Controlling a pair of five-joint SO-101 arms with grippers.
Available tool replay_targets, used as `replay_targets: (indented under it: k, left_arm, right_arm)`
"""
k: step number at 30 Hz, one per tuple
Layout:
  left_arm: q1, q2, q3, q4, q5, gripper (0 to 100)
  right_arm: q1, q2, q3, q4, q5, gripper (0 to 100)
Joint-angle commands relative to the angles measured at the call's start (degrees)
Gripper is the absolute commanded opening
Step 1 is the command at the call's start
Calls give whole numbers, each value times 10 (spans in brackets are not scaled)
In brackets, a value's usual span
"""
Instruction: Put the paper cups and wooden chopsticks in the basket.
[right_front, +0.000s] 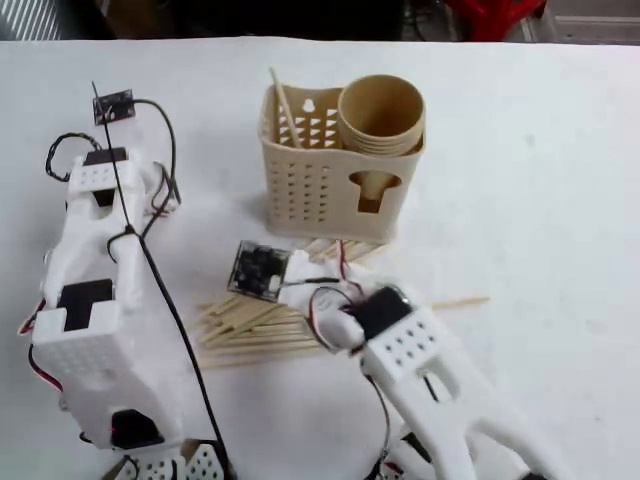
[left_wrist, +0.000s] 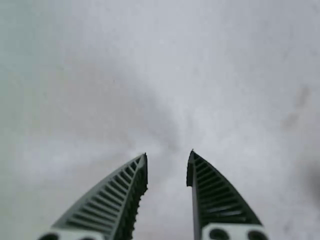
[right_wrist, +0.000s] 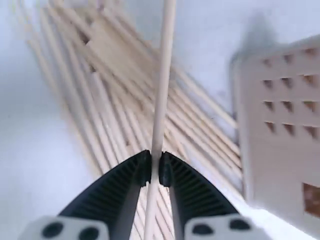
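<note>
A cream perforated basket stands at the table's middle back. Stacked paper cups sit in one of its compartments and one chopstick leans in the other. A pile of wooden chopsticks lies in front of the basket. My right gripper is shut on a single chopstick just above the pile, with the basket wall close beside it. My left gripper is open over bare white table, with nothing between its fingers.
The left arm stands folded at the table's left side, trailing black cables. The right arm comes in from the front. A few more chopsticks lie at the basket's foot, and one chopstick lies alone to the right.
</note>
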Motion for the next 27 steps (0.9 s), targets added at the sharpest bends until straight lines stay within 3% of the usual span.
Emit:
replay_targets:
  k: [1, 7, 14, 19, 27]
  left_arm:
    - [7, -17, -3, -11, 5, 151]
    - [7, -17, -3, -11, 5, 151]
    - [5, -17, -3, -8, 5, 151]
    - [5, -17, -3, -8, 5, 151]
    - [5, -17, -3, -10, 5, 151]
  right_arm:
    - [5, -115, -80, 29, -96, 16]
    - [6, -147, -226, 0, -220, 16]
    - [29, -47, -347, -181, -316, 17]
    - [82, 85, -390, -355, -310, 19]
    - [109, 213, -392, -431, -297, 17]
